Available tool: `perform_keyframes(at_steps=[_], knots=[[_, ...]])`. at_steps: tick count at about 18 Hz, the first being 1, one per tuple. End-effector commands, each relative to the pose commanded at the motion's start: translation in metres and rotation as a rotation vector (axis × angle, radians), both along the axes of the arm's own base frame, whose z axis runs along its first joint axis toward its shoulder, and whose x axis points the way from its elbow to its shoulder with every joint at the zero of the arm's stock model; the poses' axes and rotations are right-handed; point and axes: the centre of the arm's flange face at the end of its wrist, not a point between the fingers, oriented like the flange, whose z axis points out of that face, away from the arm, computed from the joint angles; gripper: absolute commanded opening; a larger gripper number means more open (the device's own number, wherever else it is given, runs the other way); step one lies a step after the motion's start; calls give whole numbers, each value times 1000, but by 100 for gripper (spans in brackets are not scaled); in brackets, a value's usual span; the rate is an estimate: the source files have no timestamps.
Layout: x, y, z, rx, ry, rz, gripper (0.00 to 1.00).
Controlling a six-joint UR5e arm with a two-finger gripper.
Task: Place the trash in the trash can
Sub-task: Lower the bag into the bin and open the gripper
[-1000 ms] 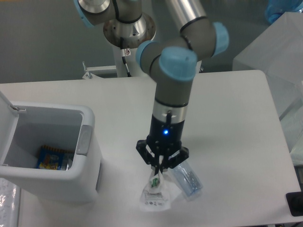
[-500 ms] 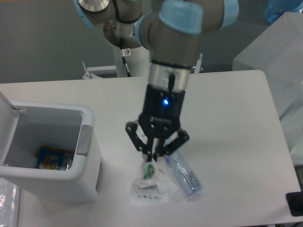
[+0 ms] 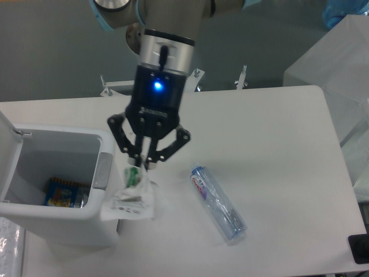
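My gripper (image 3: 142, 166) is shut on the top of a crumpled clear-and-white plastic wrapper (image 3: 130, 198), which hangs in the air beside the right wall of the trash can (image 3: 109, 190). The trash can is a white bin with a grey latch panel (image 3: 102, 169) and its lid swung open at the left. A clear bluish water bottle (image 3: 218, 202) with a red-and-white label lies on the table to the right of the gripper, apart from it.
A blue and yellow packet (image 3: 62, 193) lies at the bottom of the bin. A pale translucent box (image 3: 337, 63) stands at the table's far right. A black object (image 3: 360, 249) sits at the lower right corner.
The gripper has lifted the wrapper off the table and carried it left, from beside the bottle to the bin's right wall. The bottle now lies fully uncovered.
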Motion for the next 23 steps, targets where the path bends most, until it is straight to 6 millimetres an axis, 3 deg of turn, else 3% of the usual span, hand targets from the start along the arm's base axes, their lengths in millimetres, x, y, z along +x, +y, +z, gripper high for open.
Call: perform_keyframes(at_steps=[2,5,11,14,18,23], knots=[[22,1,-14,-19,-16,-32,19],[54,11,-19,-27,-26,-86,19],[88,25,-49,-70,-58,-150,21],[94,26,-60,-86,-70,-159,37],[94,27,-60,-82,-65,-162,80],[94,23,-49,-66,-62,-149,95]])
